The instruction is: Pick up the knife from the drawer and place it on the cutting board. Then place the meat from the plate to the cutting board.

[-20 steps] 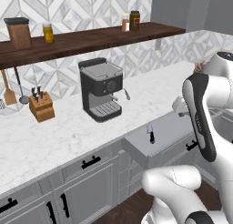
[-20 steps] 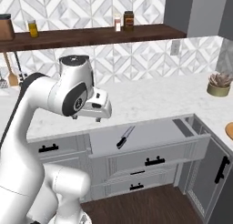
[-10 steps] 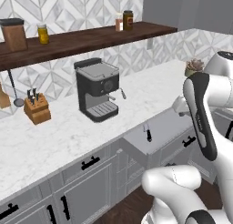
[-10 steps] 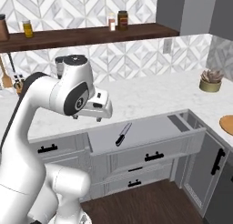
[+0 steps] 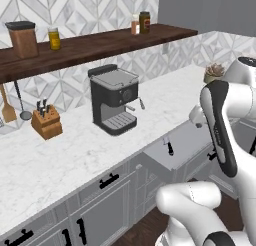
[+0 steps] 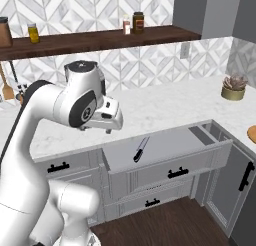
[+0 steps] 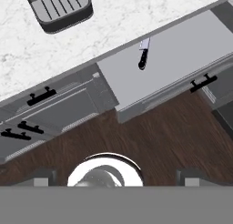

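Note:
The knife (image 7: 143,57) lies on the plain grey floor of the open drawer (image 7: 182,50), black handle toward the drawer's front and thin blade toward the counter. It also shows as the knife (image 6: 140,149) in the drawer (image 6: 170,155), and as the knife (image 5: 169,147) in the left base view. My gripper (image 7: 116,176) hangs high above the floor in front of the drawer, well away from the knife. Its fingertips (image 7: 43,176) stand wide apart, open and empty. The cutting board pokes in at the right edge. The plate and the meat are out of view.
A black coffee machine (image 5: 114,104) and a wooden knife block (image 5: 46,122) stand on the marble counter. A potted succulent (image 6: 233,87) sits at the counter's right. Jars line the dark shelf (image 6: 100,39). Closed drawers with black bar handles (image 7: 41,96) flank the open one.
Both base views have shifted slightly, so the camera moved with the base. The knife lies still in the drawer, and the gripper stays open in the same pose.

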